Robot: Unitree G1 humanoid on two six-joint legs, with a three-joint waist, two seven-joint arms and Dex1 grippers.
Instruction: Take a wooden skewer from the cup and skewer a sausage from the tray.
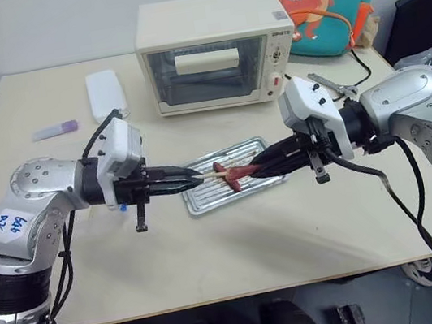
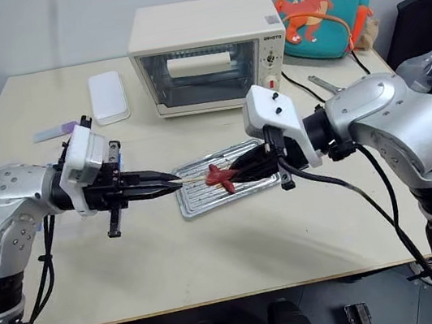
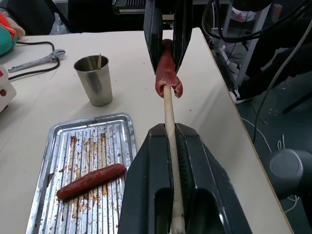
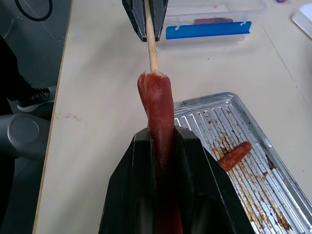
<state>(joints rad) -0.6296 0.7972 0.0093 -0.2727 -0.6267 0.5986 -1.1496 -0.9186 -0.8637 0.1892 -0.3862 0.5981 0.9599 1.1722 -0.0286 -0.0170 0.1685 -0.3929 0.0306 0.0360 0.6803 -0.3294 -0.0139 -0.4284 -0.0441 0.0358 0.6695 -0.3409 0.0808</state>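
The table (image 1: 237,241) is a pale beige surface carrying all items. At its far edge stands a cream toaster oven (image 1: 215,51) with a glass door; a teal dinosaur backpack (image 1: 328,0) leans behind it to the right, and a white flat box (image 1: 106,93) lies to its left. A grey wrench (image 3: 33,59) lies on the table to the oven's right.

The tray (image 1: 253,149) sits on the table in front of the oven, ribbed bottom stained with brown residue. One sausage on the tray (image 3: 91,181) lies loose on the ribs.

The left gripper (image 1: 194,181) reaches in level from the left, above the tray's near-left corner. Its two black fingers are pressed together on the wooden skewer (image 3: 169,113), which runs out between the fingertips toward the right arm.

The right gripper (image 1: 259,166) reaches in from the right, above the tray. Its fingers are clamped on the held sausage (image 4: 158,114), which is lifted clear of the tray. The skewer's tip enters the exposed end of this sausage, and the meat is split open around the entry point.

The cup (image 3: 94,80) stands upright on the table just beyond the tray, apart from it, with one more stick (image 3: 99,61) showing above its rim.
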